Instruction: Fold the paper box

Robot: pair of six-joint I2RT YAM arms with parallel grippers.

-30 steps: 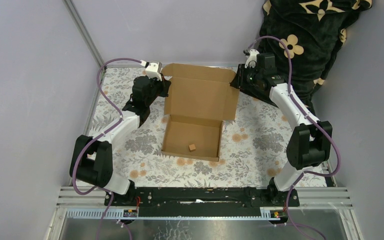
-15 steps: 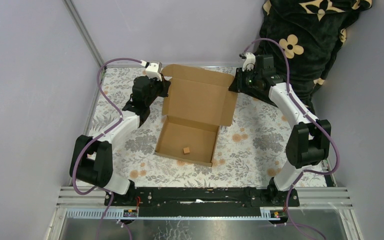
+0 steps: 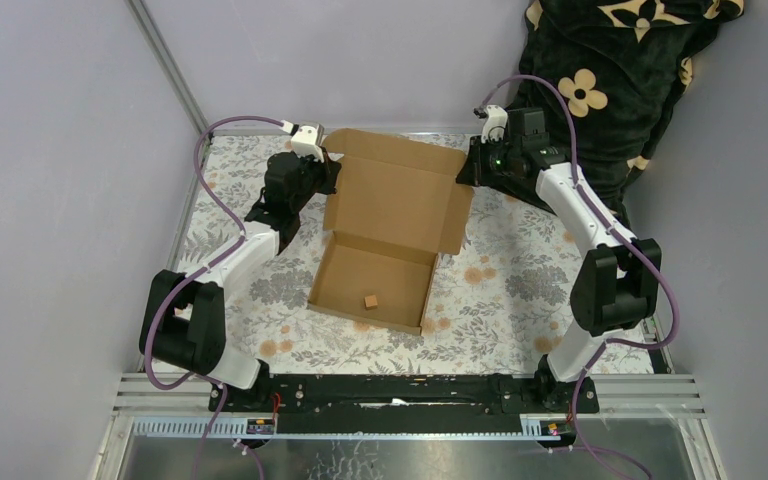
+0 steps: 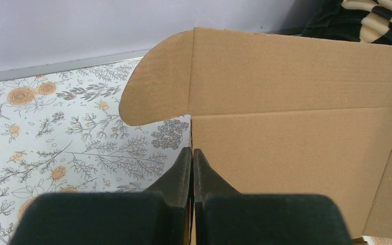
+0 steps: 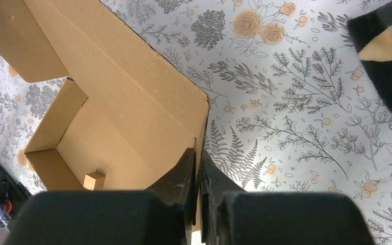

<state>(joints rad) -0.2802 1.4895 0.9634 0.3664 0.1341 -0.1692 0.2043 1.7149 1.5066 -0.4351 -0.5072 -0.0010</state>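
- Top external view is showing us the paper box (image 3: 388,240) lying mid-table on the floral tablecloth (image 3: 500,290), between the two arms. Its lid (image 3: 400,195) is tilting up toward the far wall and its shallow tray (image 3: 400,275) is lying on the side toward the arm bases.
- We are seeing the left gripper (image 4: 191,153) pinching the lid's left edge just below the rounded side flap (image 4: 155,81). Its black fingers (image 4: 181,171) are pressing nearly together on the board.
- We are seeing the right gripper (image 5: 198,153) nipping the lid's right-hand corner, jaws narrow, with the cardboard edge running in between them.
- We are judging the box to be light and fairly stiff: corrugated board that is bending cleanly only along its scored creases. A hard pinch could be denting the fluting, and being so light, the whole box could be sliding or lifting with any pull.
- We are thinking the free side edges of the lid are the sensible places to hold, near the far corners, one gripper on each. From there the panel should be swinging down evenly about its rear hinge crease, with no twisting.
- We are finding the tray standing formed, its walls upright, and it is holding a single small cardboard cube (image 3: 370,300). The cube is resting on the floor near the front wall, apart from the side walls. The right wrist view is also catching it (image 5: 94,180).
- We are noticing a dark flowered blanket (image 3: 600,60) hanging behind the right arm, well apart from the box.
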